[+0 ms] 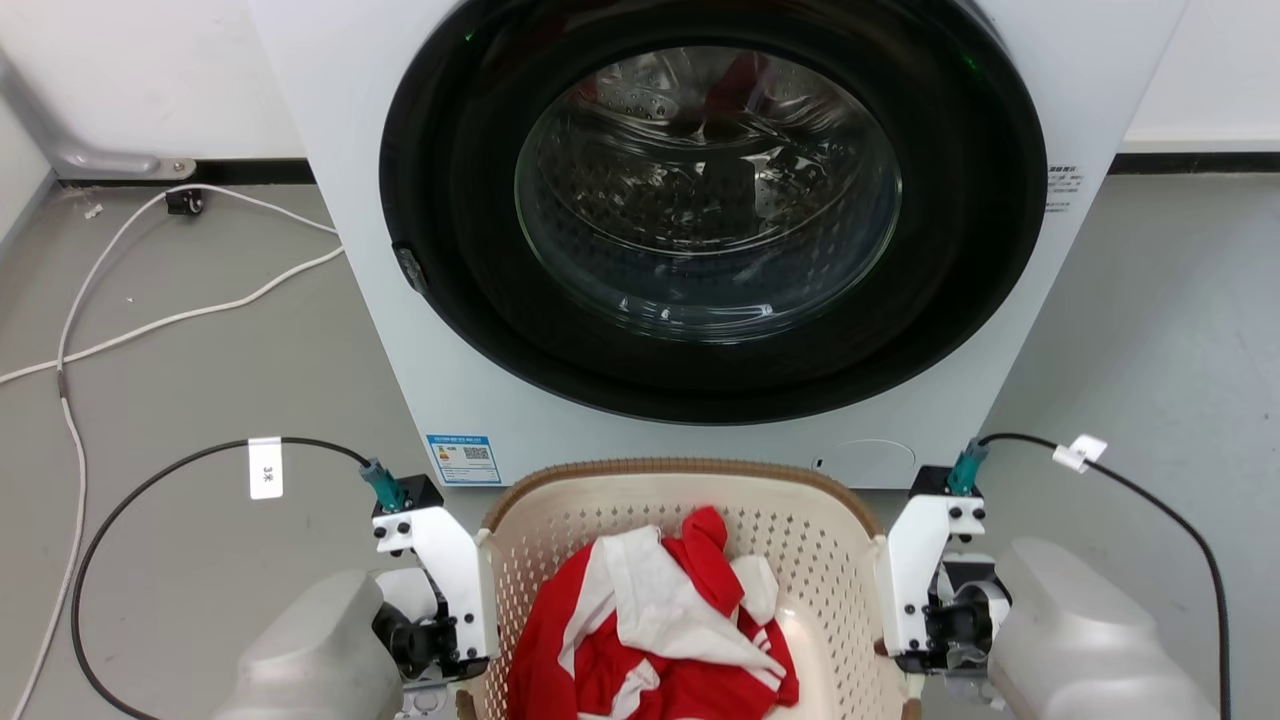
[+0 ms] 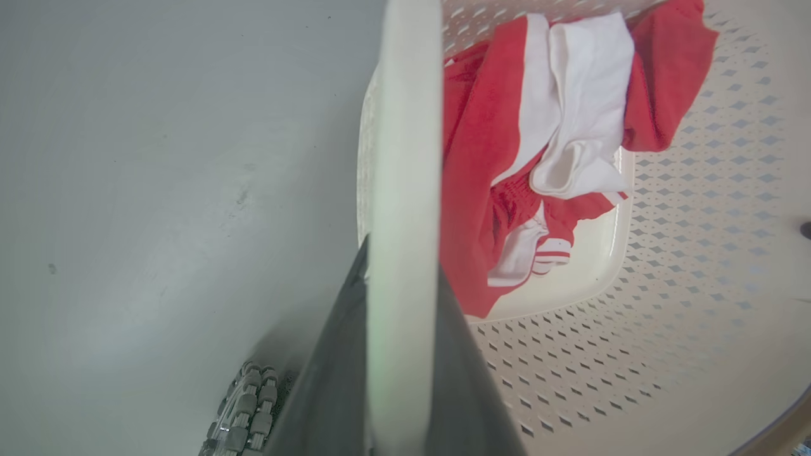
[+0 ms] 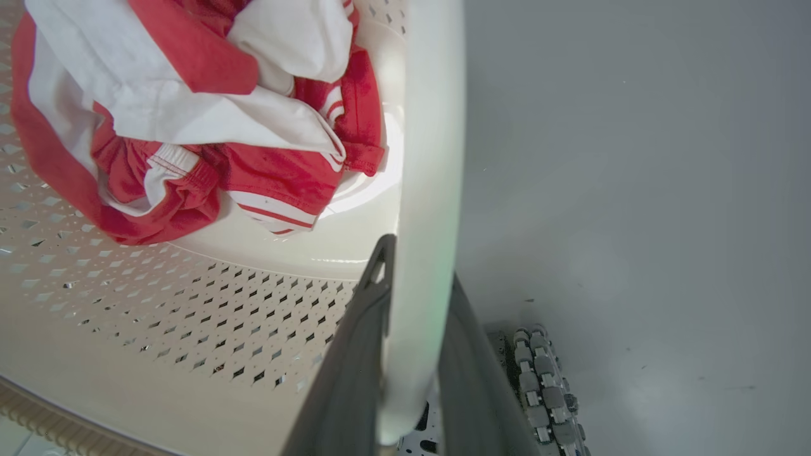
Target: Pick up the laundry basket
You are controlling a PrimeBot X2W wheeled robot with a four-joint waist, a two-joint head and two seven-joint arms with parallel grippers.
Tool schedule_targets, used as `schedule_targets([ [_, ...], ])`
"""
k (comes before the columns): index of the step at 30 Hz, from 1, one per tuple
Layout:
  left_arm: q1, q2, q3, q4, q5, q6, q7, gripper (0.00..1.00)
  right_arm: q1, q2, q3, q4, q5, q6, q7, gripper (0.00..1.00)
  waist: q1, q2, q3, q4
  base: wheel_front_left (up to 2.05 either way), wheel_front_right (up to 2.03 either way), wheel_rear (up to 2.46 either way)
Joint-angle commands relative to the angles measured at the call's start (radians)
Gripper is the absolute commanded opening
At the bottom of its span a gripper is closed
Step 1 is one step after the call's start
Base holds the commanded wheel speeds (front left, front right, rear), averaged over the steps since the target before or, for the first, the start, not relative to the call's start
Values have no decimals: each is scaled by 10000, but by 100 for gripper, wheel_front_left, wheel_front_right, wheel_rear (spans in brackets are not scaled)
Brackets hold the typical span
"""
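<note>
The laundry basket (image 1: pixel 800 540), cream and perforated with a brown woven rim, is in front of me at the bottom of the head view, just before the washing machine. Red and white clothes (image 1: pixel 660 620) lie in it. My left gripper (image 2: pixel 402 266) is shut on the basket's white left handle (image 2: pixel 405 126), one dark finger on each side. My right gripper (image 3: pixel 419 266) is shut the same way on the white right handle (image 3: pixel 431 126). In the head view both wrists, the left (image 1: pixel 440 590) and the right (image 1: pixel 930 590), press against the basket's sides, hiding the fingers.
The white washing machine (image 1: pixel 340 150) with its round glass door (image 1: pixel 700 200) stands close behind the basket. White cables (image 1: pixel 150 320) trail over the grey floor at the left. A roller wheel of my base (image 3: pixel 538 386) is near the right handle, and another (image 2: pixel 244 405) by the left.
</note>
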Motion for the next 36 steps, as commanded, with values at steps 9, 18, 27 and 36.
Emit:
schedule_targets([
  [9,399,-407,-166,-34,-244,-127,51,0,598,194,-438,-87,-171,137,508,0,2,0,-255,65,0,0,0],
  [18,438,-452,-313,-43,-323,-127,-113,0,612,209,-853,-87,-590,137,557,0,2,0,-252,41,0,0,0],
  [27,332,-456,-421,-16,-382,-127,-351,0,510,223,-1191,-83,-1067,137,484,0,2,0,-177,-27,0,0,0],
  [36,314,-455,-538,26,-469,-127,-452,0,422,237,-1490,-81,-1463,136,435,0,2,0,-165,-77,0,0,0],
])
